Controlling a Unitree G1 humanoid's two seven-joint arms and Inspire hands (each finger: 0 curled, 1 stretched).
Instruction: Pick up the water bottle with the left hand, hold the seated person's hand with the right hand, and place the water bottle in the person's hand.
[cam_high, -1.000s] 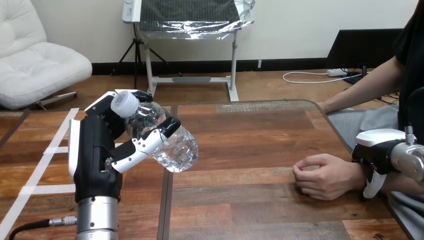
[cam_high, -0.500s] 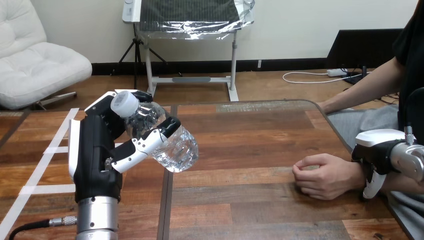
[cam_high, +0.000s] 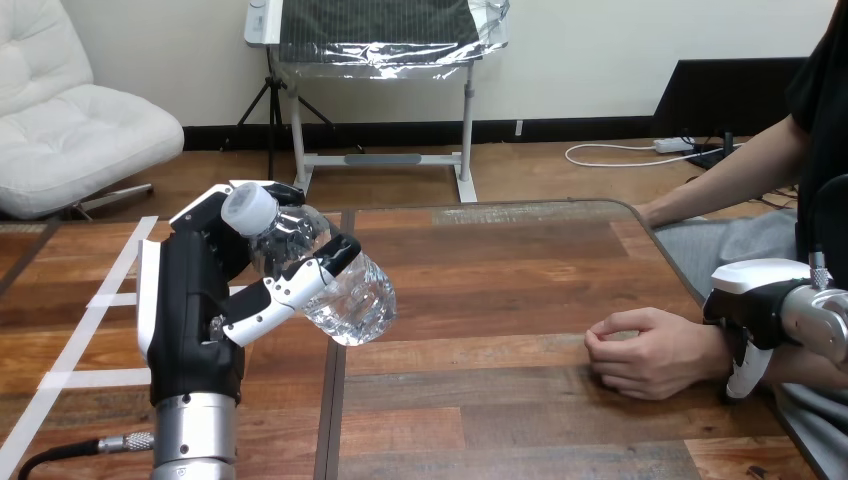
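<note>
One water bottle (cam_high: 335, 285) is being held up above the left part of the wooden worktop (cam_high: 500, 270), clear of the surface. It is transparent with a single white cap (cam_high: 248, 208), and it is tilting, with the cap pointing up and to the left and the base hanging lower to the right. The robot's left hand (cam_high: 195, 300) is grasping it: the thumb is crossing the front of the bottle's body, and the fingers are wrapping round behind it near the neck. The left forearm is rising upright from the bottom edge.

One person's hand (cam_high: 655, 350) is lying on the right part of the worktop, loosely curled, knuckles up, well apart from the bottle. It is holding nothing.

The robot's right hand (cam_high: 750, 310) is sitting at the right edge, just beside the person's wrist and seemingly touching it. Whether it is gripping the wrist or merely resting against it cannot be told from here.

Two robot hands, one bottle and one person's hand are showing over the worktop.
</note>
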